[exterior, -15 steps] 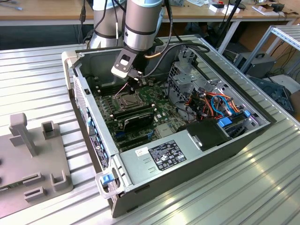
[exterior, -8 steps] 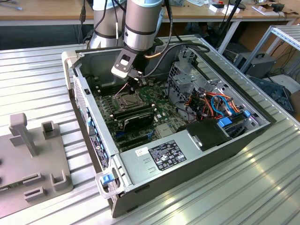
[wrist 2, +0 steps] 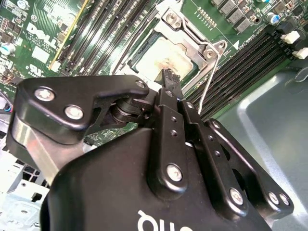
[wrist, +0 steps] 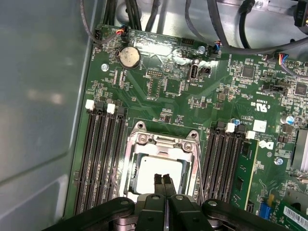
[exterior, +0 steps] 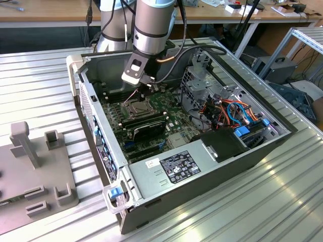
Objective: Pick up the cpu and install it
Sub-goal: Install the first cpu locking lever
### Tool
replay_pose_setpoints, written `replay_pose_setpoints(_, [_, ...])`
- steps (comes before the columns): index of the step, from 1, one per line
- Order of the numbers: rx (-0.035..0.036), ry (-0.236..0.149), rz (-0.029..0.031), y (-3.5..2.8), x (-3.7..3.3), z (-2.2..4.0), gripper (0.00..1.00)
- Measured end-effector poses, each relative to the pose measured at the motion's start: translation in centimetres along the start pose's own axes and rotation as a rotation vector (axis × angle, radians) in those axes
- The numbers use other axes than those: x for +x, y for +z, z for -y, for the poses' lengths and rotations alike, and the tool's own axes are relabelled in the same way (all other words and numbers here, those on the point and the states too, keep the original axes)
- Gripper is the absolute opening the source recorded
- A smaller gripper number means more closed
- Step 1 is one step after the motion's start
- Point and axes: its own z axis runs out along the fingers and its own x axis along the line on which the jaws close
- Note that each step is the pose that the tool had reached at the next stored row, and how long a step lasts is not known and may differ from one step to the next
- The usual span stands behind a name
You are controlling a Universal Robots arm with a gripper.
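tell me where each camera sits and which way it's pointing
exterior view: off the arm, above and beside the open computer case, looking down into it; shows the arm and gripper.
first wrist view: on the wrist, looking down past the shut gripper at the motherboard.
second wrist view: on the wrist, behind the gripper body, looking along it to the motherboard.
shared: both wrist views show the gripper tip over the cpu in its socket.

Open from above, crowded at the sides
The space over the cpu (wrist: 149, 168) and socket frame (wrist: 161, 139) is free; low memory slots (wrist: 98, 159) flank it, the black expansion card (exterior: 146, 126) stands near, and a cable bundle (exterior: 227, 108) lies beyond.
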Motion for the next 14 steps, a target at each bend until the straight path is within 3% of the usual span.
replay_pose_setpoints(14, [-0.0001, -0.003, -0.0001, 0.0, 0.0, 0.0, 0.11])
